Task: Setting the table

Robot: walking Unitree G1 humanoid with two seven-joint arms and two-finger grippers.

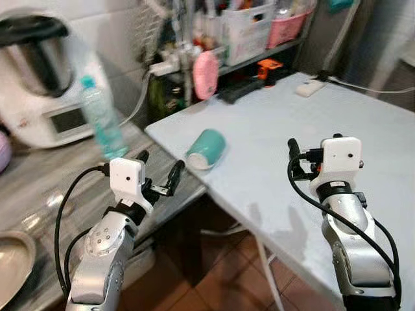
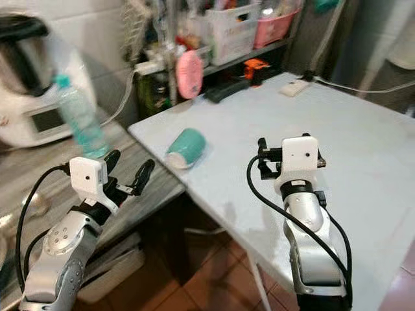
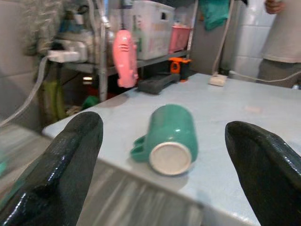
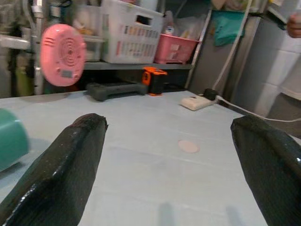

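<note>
the mug (image 1: 206,149) lay on its side near the corner of the pale table (image 1: 337,123), base toward the robot and handle low on the robot's left side, resting on or just above the top; the left gripper (image 1: 157,172) hung just short of it over the grey counter (image 1: 39,175), fingers spread wide with nothing between them; in the left wrist view the mug (image 3: 170,138) sat squarely between the two fingers (image 3: 61,169); the step in hand was probably to take the mug and stand it upright; a good grasp would close across the round body, not the handle, and it would need to come in low and level, since a mug on its side may roll toward the near edge if nudged by one finger first; lifting a little before turning it would keep the rim from scraping.

the right gripper (image 1: 305,155) was held above the table to the right, also wide open and holding nothing, well apart from the mug.

the table was smooth, light blue-grey and mostly bare; a white power strip (image 1: 310,87) with its cable lay at the far side; beyond stood a shelf with a white basket (image 4: 129,33), a pink basket (image 4: 175,48), a pink round object (image 4: 62,55) hanging, and an orange-and-black tool (image 4: 154,80); on the counter stood a clear bottle (image 1: 100,116), blurred, beside a white kitchen machine (image 1: 45,78); the floor was reddish tile (image 1: 227,272); a person's arm (image 3: 280,28) showed at the far right, though too little to tell more.
</note>
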